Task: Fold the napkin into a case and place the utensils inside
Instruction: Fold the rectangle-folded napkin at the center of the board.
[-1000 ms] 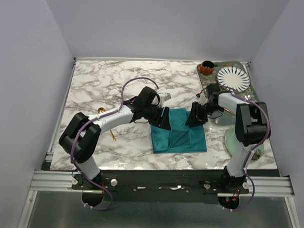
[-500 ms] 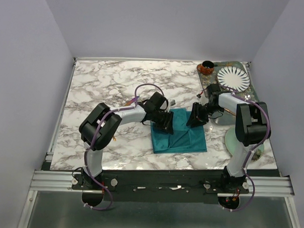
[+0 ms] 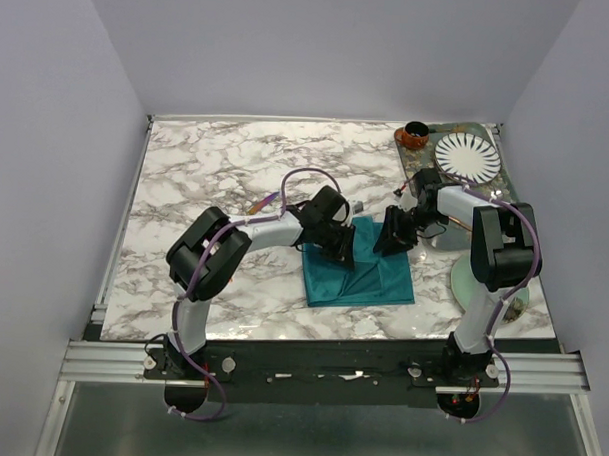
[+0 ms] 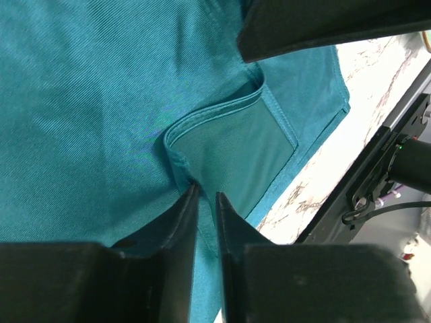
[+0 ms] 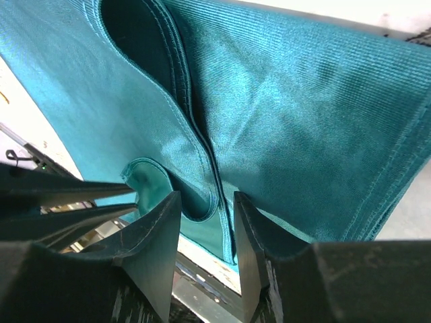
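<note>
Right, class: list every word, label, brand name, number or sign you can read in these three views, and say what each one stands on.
None: no readable text shows in any view.
The napkin is plain teal cloth.
The marble table carries only grey veining.
The white plate has dark radial stripes, not letters.

The teal napkin (image 3: pixel 363 275) lies partly folded, curled folds along its far edge.

The napkin (image 3: pixel 368 270) is finely ribbed cloth with a soft sheen and stitched hems; the counter (image 3: pixel 207 165) looks smooth, marble-veined.
</note>
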Motion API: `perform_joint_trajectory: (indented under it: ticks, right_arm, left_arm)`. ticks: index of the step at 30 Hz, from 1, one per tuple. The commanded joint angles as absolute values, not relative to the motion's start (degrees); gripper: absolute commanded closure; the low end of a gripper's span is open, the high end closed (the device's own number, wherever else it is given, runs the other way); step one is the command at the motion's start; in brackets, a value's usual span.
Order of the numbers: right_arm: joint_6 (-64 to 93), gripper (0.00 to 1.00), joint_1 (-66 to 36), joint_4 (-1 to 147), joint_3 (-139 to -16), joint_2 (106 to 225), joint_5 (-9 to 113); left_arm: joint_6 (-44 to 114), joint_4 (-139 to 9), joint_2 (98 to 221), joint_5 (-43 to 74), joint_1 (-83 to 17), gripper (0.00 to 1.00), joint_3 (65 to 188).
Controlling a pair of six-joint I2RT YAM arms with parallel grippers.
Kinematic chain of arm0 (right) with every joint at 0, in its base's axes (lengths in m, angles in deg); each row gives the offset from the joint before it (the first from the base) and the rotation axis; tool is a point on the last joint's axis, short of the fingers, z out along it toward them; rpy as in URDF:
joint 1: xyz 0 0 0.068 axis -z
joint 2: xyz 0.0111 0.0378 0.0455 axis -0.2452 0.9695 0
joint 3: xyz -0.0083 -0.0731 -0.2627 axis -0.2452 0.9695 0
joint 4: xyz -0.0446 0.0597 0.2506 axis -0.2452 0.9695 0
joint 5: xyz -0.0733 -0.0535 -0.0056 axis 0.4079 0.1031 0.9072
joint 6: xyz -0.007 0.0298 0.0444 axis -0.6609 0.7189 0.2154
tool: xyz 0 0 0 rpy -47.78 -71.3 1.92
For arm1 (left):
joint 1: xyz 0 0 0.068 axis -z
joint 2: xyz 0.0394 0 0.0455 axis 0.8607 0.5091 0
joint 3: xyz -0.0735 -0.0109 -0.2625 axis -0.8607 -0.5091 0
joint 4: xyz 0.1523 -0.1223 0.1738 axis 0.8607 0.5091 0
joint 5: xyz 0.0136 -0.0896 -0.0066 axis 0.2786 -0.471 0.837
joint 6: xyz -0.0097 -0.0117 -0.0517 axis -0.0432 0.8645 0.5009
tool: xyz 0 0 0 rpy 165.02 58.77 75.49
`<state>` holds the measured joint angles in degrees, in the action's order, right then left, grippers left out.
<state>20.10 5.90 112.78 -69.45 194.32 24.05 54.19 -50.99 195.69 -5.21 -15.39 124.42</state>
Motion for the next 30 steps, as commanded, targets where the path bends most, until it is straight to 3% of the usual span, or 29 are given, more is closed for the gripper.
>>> perform_joint_trajectory:
  ticks: [1, 9, 16, 20, 22, 28, 30]
  right_arm:
    - [20.31, 0.55, 5.84, 113.68, -68.85, 194.49, 24.14]
    - [20.22, 0.54, 5.84, 113.77, -68.94, 194.05, 24.49]
    - [20.22, 0.54, 5.84, 113.77, -68.85, 194.05, 24.75]
    - [20.31, 0.53, 5.84, 113.86, -69.11, 194.05, 24.75]
    - [20.22, 0.53, 5.93, 113.94, -69.12, 194.14, 24.66]
    - [20.31, 0.51, 5.84, 114.29, -69.29, 193.88, 24.4]
    - [20.22, 0.48, 5.93, 114.65, -69.55, 193.79, 24.4]
  left_arm:
    - [54.42, -51.03, 195.26, -2.7, -14.05, 0.77, 126.43]
    - [54.07, -45.32, 194.47, 8.19, -14.49, 0.75, 125.82]
    - [53.63, -44.97, 195.7, 8.64, -14.66, 0.65, 126.34]
    - [53.54, -44.61, 196.49, 7.85, -14.66, 0.64, 127.05]
    - [53.46, -44.79, 196.67, 6.98, -14.57, 0.67, 127.31]
    - [52.23, -45.14, 194.92, 5.57, -13.52, 1.0, 128.28]
    - [52.14, -45.23, 194.39, 5.39, -13.08, 1.0, 128.45]
